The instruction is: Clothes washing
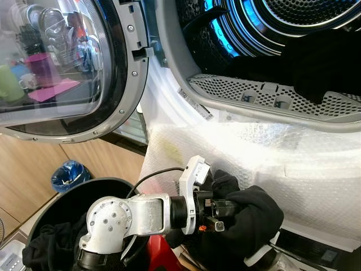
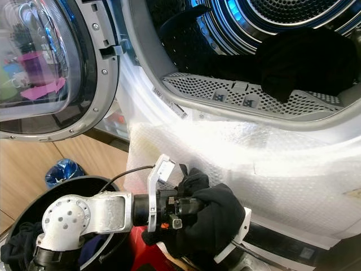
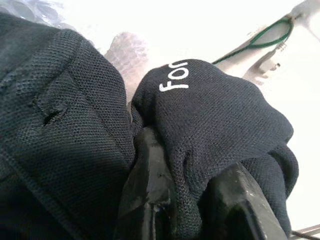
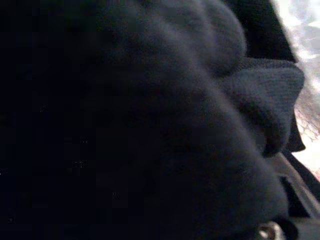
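Clothes come first in the left eye view. The left gripper point(image 1: 228, 213) sits low in the middle, and a bunched black garment point(image 1: 254, 217) wraps around it, just in front of the machine's white front panel point(image 1: 254, 158), which is covered in bubbly wrap. Up above, the washer drum point(image 1: 293, 22) is wide open, and more dark clothes point(image 1: 321, 62) lie inside it near the rim. The round glass door point(image 1: 56, 62) hangs open on the left. Down at the lower left is a black basket point(image 1: 67, 209) with dark laundry point(image 1: 51, 240) in it. A blue bag point(image 1: 69, 175) lies on the wooden floor point(image 1: 34, 169) beside it.

The right eye view shows the same scene, with the silver left arm point(image 2: 90, 217) reaching over the basket toward the garment.

In the left wrist view, the two black fingers point(image 3: 150, 190) pinch a fold of the black garment between them. White letters point(image 3: 175, 77) are printed on the cloth.

The right wrist view is very dark. Black cloth point(image 4: 175, 125) sits right against the camera. I cannot tell how the right gripper's jaws stand.
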